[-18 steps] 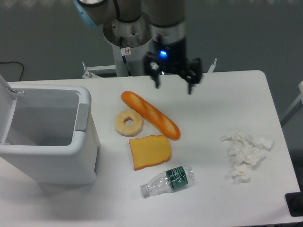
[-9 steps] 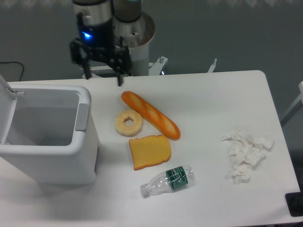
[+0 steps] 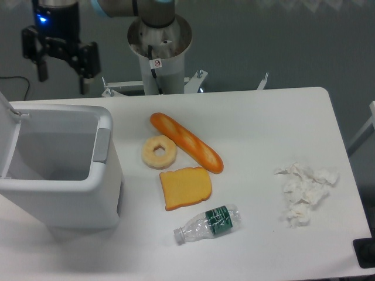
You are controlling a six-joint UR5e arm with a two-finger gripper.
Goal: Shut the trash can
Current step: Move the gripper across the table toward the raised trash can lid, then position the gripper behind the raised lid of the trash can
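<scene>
One gripper (image 3: 63, 73), jaws spread and empty, I hold behind the open trash can (image 3: 58, 170), positioned to reach its raised lid (image 3: 7, 132).

Gripper (image 3: 62, 78) raised, fingers apart

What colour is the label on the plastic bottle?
Dark green, with some white print, wrapped around the clear bottle; the fixed camera view shows it.

I see the trash can (image 3: 58, 193) as smooth white plastic with a grey plastic tab. The table (image 3: 281, 123) looks matt white. Bottle (image 3: 208, 223) is clear glossy plastic; tissue (image 3: 303, 190) is crumpled paper.
</scene>
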